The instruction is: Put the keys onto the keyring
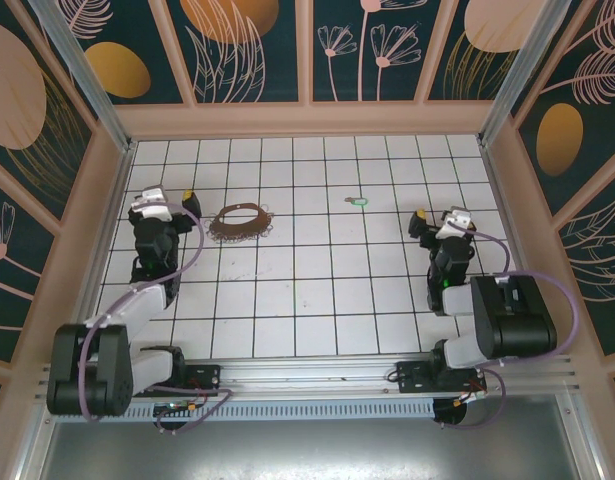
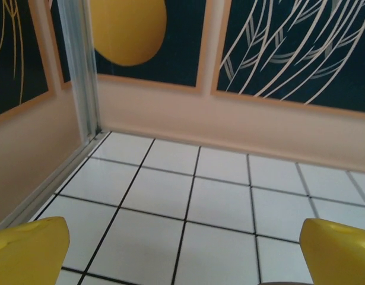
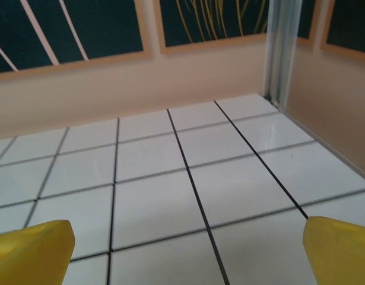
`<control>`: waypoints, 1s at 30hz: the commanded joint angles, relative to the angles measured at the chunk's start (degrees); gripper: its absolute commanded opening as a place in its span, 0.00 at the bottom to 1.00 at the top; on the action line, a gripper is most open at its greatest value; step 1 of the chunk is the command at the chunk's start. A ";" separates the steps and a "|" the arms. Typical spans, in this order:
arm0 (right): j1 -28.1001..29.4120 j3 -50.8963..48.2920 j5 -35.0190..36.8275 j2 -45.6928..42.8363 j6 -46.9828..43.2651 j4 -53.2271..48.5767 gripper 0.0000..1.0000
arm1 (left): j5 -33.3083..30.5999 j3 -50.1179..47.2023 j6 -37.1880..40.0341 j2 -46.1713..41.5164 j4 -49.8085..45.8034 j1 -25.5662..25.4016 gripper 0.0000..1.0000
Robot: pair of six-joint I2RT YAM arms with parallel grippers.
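The brown oval keyring (image 1: 238, 220) lies flat on the white tiles at mid-left, its brown fringe along the near and right edge. The tiny pale-green key (image 1: 356, 201) rests alone about three tiles to the keyring's right. My left gripper (image 1: 172, 196) hovers just left of the keyring, open, its yellow fingertips (image 2: 28, 249) wide apart over bare tile. My right gripper (image 1: 437, 215) sits about two tiles right of the key, open too, yellow fingertips (image 3: 31, 246) spread with nothing between them.
Peach walls (image 1: 307, 120) box in the tiled floor (image 1: 307, 290) on the left, right and far sides. A metal corner post (image 2: 81, 65) stands ahead-left of the left gripper, another post (image 3: 283, 47) ahead-right of the right gripper. A metal rail (image 1: 307, 375) runs along the near edge.
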 commanded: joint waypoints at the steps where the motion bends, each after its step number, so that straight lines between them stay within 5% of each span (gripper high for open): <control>1: 1.45 4.84 2.43 -4.40 -1.29 -10.78 0.99 | 7.37 2.86 -5.71 -4.10 -12.06 0.20 0.99; 7: 7.28 12.84 1.53 -12.92 2.17 -35.98 0.99 | 20.82 11.93 -17.13 -1.41 -29.49 -0.71 0.99; 13: 12.84 16.68 -4.09 -20.47 10.10 -53.12 0.99 | 25.47 14.42 -19.10 1.84 -29.70 -4.44 0.99; 20: 20.47 18.33 -5.43 -20.13 12.93 -58.19 0.99 | 23.95 23.17 -18.08 15.78 -35.62 -7.51 0.99; 30: 21.21 15.09 -12.33 -16.94 12.44 -51.82 0.99 | 19.31 35.51 -14.98 31.53 -42.86 -11.67 0.99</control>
